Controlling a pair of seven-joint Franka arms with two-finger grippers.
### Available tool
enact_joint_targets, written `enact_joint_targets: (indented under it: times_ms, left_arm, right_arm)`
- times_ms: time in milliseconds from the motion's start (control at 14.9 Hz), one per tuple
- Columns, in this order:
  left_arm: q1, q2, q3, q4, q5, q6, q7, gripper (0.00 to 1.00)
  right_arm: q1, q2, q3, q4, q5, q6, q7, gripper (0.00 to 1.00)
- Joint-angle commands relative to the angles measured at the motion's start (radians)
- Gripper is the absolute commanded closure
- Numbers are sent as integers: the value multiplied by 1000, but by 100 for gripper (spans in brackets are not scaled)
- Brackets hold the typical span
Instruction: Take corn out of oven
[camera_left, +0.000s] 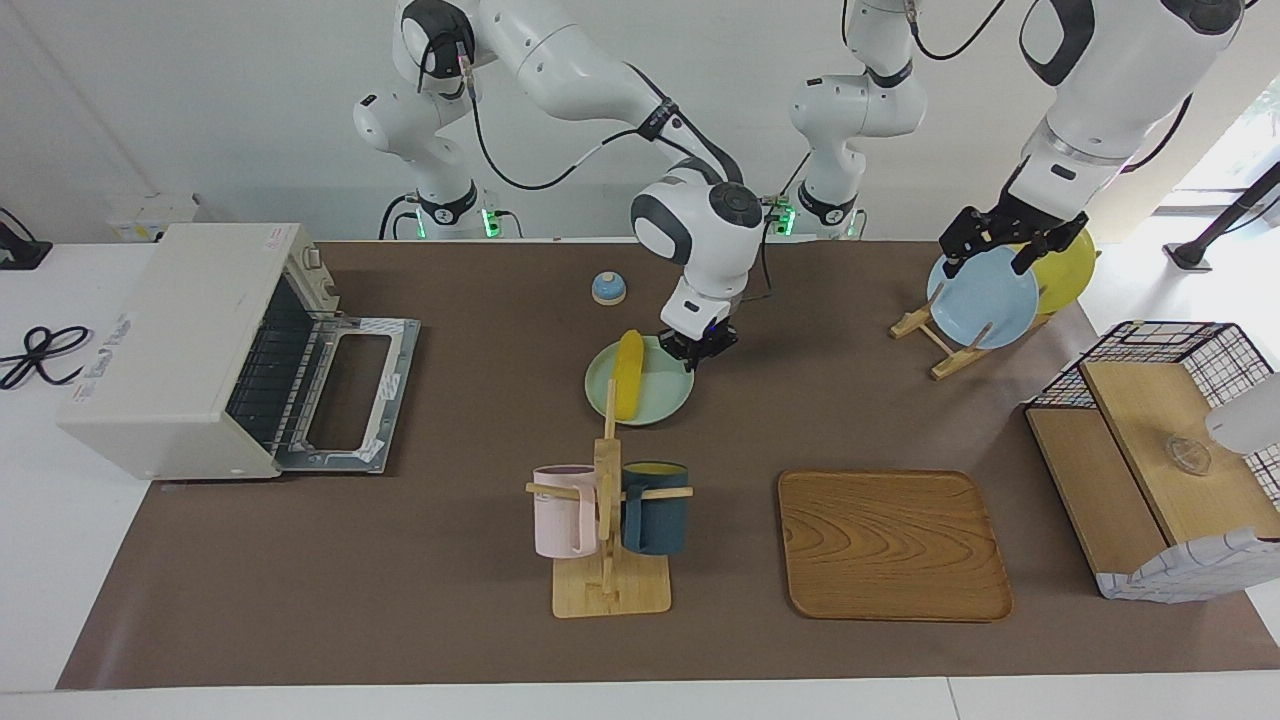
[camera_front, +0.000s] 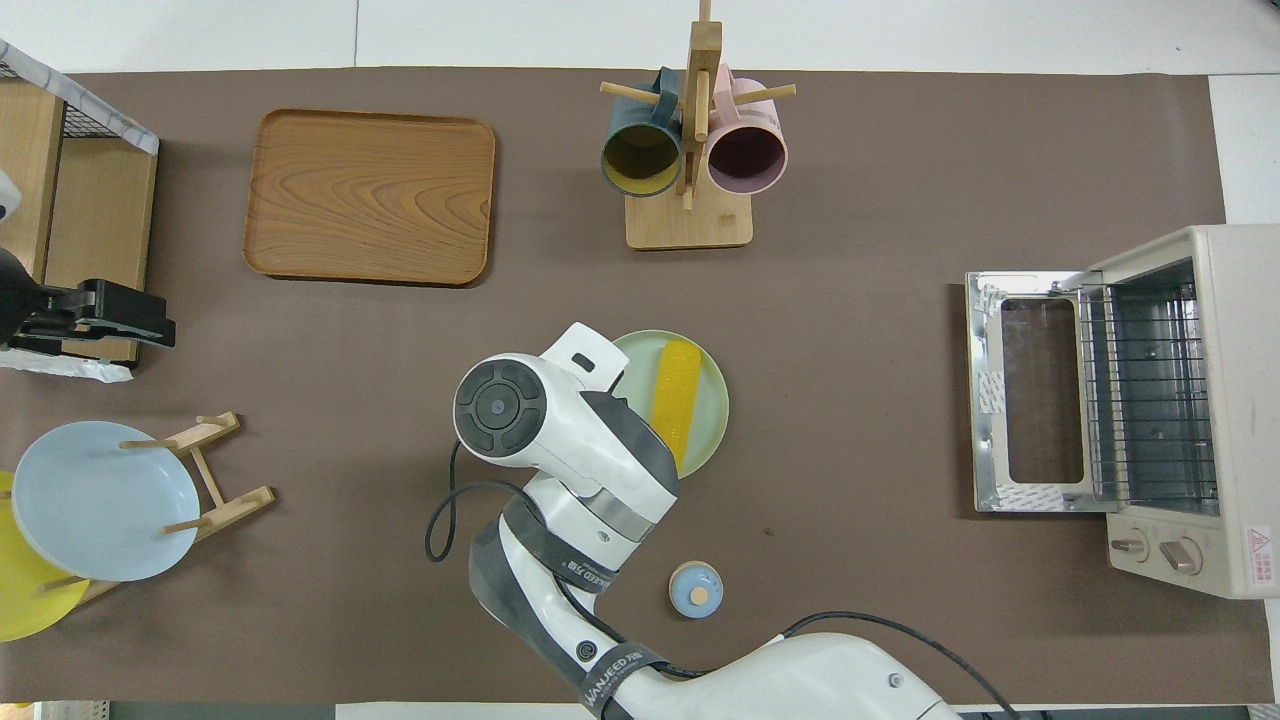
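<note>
While the plate is carried, corn: yellow cob lies lengthwise on a pale green plate, loose on it, nothing pinning it.
Corn position: out of the oven, over mid-table, nearer the robots than the mug rack; the plate's shadow sits close under it, so whether it is just above the mat or already on it I cannot tell.
Right gripper: clamped shut on the plate's rim at the edge nearest the left arm's end; it holds the plate, not the cob.
Left gripper: fingers spread, hanging high by the wooden shelf, just beyond the dish stand; the arm waits.
Oven: at the right arm's end of the table, door dropped flat, wire rack bare.
Handling, cob: looks light, stiff, round in section; judged likely to roll across the plate if tilted.
Handling, plate: rigid and smooth; a one-sided rim pinch gives little hold against sag, so it wants keeping level.
Where to grip: rim hold serves for carrying; for the cob alone, across its thick middle, fingers square to its length.
Risk: cob sliding off the free edge at set-down.
</note>
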Motion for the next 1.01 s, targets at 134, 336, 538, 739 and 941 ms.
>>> enact_joint_targets:
  times_ms: [134,336,538,739,941]
  left_arm:
    - [11,-49,-5,-75,16,56,2,0]
    - [5,-52,-7,-95,15,71,-4,0]
    - [-32,-59,-16,-138,15,105,-45,0]
    - [-115,-66,-16,-186,12,171,-132,0]
    - [-194,-62,-16,-222,-29,233,-176,0]
  right_arm:
    - [-38,-43,4,-51,134,68,57,56]
    - [-44,-41,0,6,122,47,56,54]
    - [-90,-110,-11,-17,44,-112,-16,79]
    - [-181,-214,-11,-104,-3,-212,-152,100]
    - [-283,-352,-12,-320,-7,-185,-292,100]
